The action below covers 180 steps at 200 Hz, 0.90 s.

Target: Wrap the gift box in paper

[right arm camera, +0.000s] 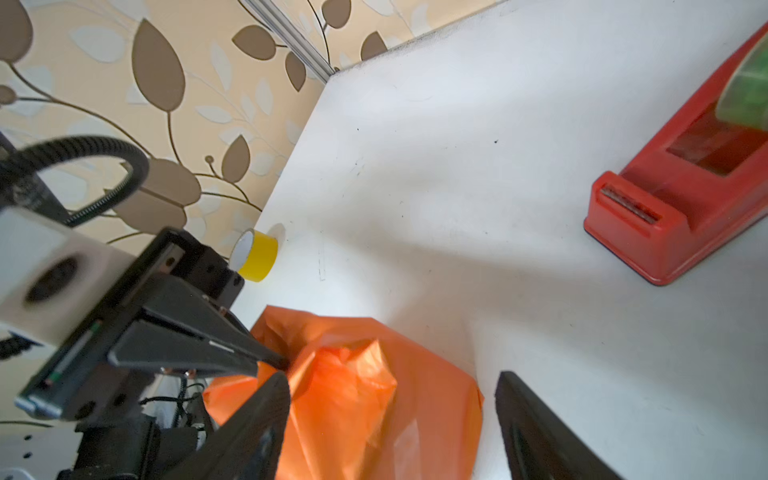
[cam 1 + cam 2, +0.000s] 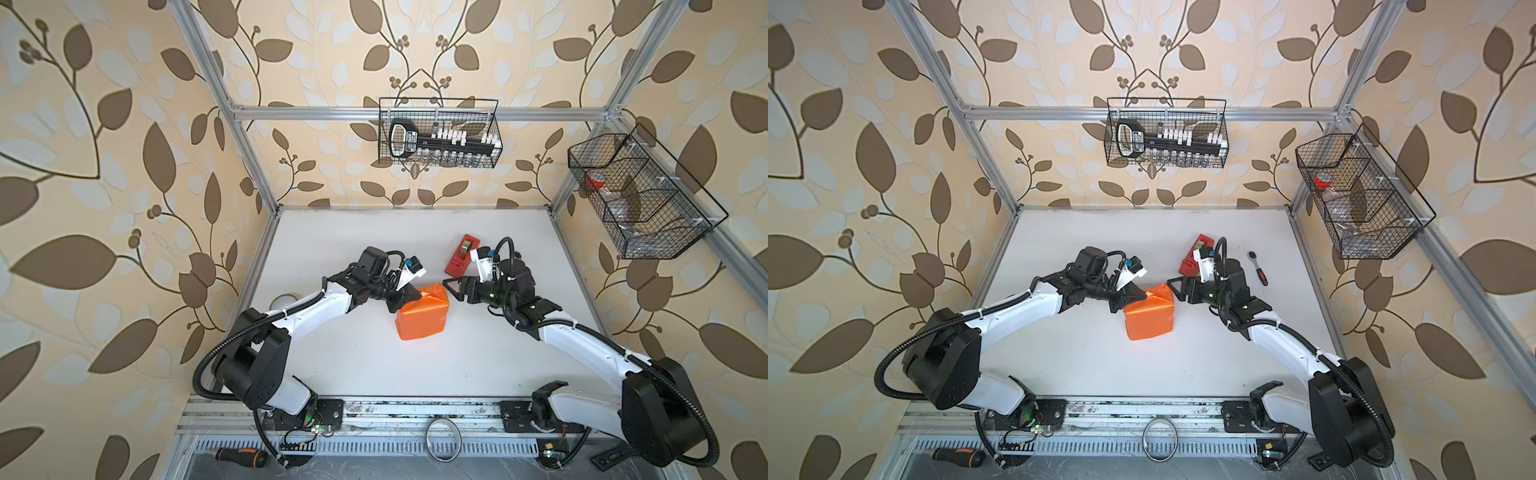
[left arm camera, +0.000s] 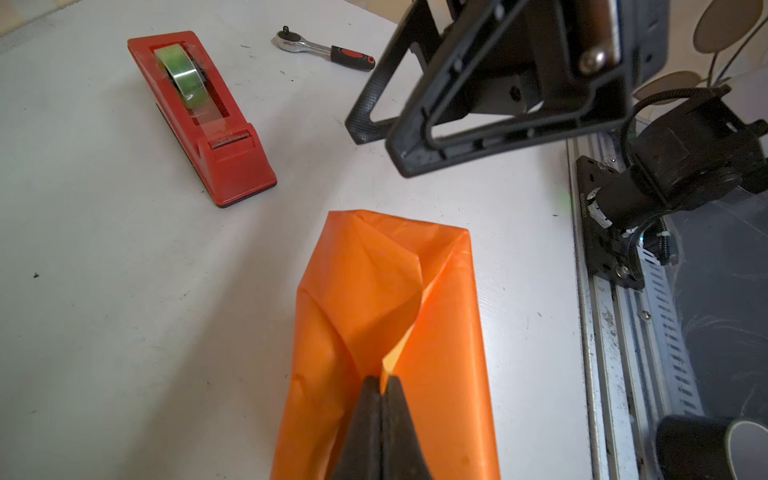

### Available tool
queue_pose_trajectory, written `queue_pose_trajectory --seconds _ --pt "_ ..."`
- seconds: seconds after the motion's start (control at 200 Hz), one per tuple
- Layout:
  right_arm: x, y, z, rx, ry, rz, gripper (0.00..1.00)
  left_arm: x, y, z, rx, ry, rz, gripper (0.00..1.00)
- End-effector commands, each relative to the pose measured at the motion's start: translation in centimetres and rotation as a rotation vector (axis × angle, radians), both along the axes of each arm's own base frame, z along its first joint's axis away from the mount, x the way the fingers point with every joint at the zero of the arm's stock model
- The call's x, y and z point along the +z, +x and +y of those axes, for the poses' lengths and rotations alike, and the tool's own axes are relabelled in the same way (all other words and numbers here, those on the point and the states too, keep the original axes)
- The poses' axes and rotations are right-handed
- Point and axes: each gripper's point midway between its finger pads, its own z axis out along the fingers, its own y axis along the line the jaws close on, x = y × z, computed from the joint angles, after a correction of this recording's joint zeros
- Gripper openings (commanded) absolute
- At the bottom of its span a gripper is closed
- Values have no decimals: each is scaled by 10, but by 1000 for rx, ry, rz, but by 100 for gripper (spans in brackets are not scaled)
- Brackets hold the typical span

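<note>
Left wrist view: left end effector [image 3: 381,386] pinches thin, slippery, tear-prone paper [image 3: 419,316], likely best gripped at folds; right end effector [image 2: 451,290] gapes empty at its two o'clock.

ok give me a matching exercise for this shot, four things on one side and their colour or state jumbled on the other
Things:
1. left gripper
2. right gripper
3. tape dispenser
4. paper

Colour or state:
A. glossy orange, bundled up on the table
B. open, holding nothing
C. red, standing apart from the orange bundle
D. shut, pinching a fold

Pairs: 1-D, 2-B, 3-C, 4-A
</note>
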Motion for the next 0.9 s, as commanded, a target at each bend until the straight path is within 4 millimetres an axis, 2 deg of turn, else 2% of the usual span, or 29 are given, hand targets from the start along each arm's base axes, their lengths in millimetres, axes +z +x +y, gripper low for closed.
queue_pose_trajectory --seconds 0.0,0.115,0.25,0.41,0.57,0.58,0.605,0.745,0.895 --pt "4 11 11 -13 6 35 81 1 -14 1 -38 10 0 5" --pt "0 19 25 -11 -20 65 81 0 -15 0 -40 11 -2 7" --pt "-19 21 27 -28 -35 127 81 1 -15 0 -42 8 -7 9" --pt "-39 7 24 -33 -50 175 79 1 -15 -1 -42 5 -7 10" --pt "-51 -9 20 -46 -24 197 79 1 -16 -2 -44 2 -2 14" --pt "-52 -10 20 -46 -23 198 79 9 -17 -1 -44 -10 -21 14" --pt "-54 -12 19 -48 -18 202 79 13 -18 -1 -45 -17 -28 15" --pt "-62 -20 17 -59 11 217 78 19 -22 -2 -54 -44 -29 23" --pt "-70 -29 17 -65 26 216 77 31 -23 -2 -38 -81 -36 39"
